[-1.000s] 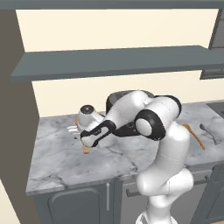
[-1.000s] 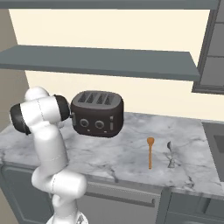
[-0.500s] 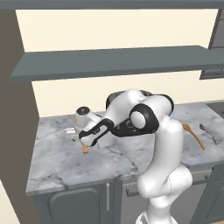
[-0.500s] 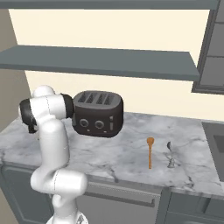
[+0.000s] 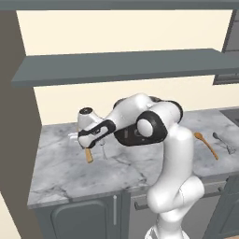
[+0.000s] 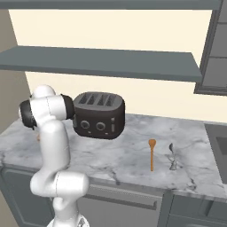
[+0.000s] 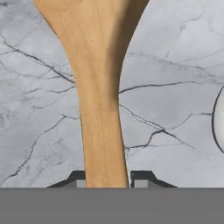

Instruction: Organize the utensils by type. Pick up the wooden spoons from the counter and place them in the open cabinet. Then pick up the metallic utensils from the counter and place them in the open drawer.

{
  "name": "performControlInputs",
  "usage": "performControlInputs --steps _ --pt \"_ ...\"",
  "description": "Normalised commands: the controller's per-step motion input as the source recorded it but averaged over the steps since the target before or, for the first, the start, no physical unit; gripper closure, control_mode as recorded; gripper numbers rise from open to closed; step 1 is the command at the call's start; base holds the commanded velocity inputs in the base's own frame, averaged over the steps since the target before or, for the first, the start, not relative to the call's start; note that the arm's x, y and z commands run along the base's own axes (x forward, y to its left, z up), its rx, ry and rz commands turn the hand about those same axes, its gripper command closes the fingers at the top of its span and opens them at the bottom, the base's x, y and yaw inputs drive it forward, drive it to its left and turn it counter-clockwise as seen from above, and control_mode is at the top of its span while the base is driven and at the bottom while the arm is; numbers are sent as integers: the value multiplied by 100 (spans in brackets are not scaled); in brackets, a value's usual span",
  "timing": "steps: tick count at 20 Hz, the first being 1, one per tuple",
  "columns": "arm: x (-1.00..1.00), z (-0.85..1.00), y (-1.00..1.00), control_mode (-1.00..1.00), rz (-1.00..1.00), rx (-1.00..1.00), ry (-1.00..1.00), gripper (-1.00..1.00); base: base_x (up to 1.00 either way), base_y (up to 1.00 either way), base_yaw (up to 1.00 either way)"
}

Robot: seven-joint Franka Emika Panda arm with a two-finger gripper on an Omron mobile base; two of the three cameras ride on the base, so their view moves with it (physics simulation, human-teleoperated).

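Two fingertips of the pincer (image 7: 107, 180) flank a wooden spoon's (image 7: 98, 87) handle, seemingly clamped on it; lift straight off the counter (image 7: 175, 100), keeping it level; avoid the neighbouring metal spoon (image 7: 219, 120).

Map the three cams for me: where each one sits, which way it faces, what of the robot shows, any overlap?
Left base view: behind-left, facing the white-grey veined marble counter; white arm reaches left.
Right base view: behind-right, facing the black four-slot toaster; arm at left.
Hand view: on the hand, facing the counter; gripper tips flank the orange-brown wooden spoon.
Shared: both base views show a second wooden spoon beside a thin silver-grey metal spoon.
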Motion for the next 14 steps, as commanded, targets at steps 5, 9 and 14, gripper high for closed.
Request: performControlInputs --steps 5,9,14 --pt "-50 54 0 -100 7 1 0 100 0 0 0" --pt "-60 57 3 -100 22 0 -5 100 0 0 0" --pt "-67 45 -10 -100 39 0 -13 100 0 0 0"
